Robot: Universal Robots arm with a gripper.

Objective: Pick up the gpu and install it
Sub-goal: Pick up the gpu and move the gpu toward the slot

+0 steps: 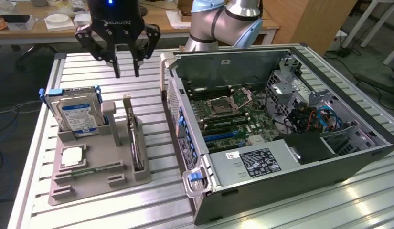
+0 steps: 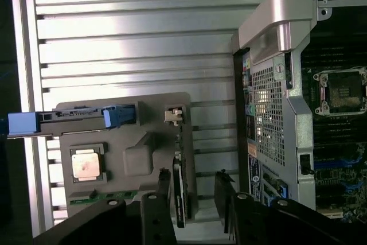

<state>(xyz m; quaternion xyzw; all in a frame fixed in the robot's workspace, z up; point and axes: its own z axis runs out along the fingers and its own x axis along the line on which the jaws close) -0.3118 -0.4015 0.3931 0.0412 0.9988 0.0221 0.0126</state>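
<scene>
Gripper (image 1: 126, 74) jaws stand parted and empty, as we see them, well above the gray holder (image 1: 88, 187); on that holder the gpu (image 1: 134, 139) stands on edge.

Overhead room light washes the slatted aluminium table (image 1: 76, 76), flaring into white glare along its ribs at the near corner and, in the wrist view, in a bright band across the slats. The open computer case (image 1: 324, 176) is shaded inside. The gripper (image 2: 194, 185) shows near-black; the grey parts tray (image 1: 88, 186) casts soft shadows.
</scene>
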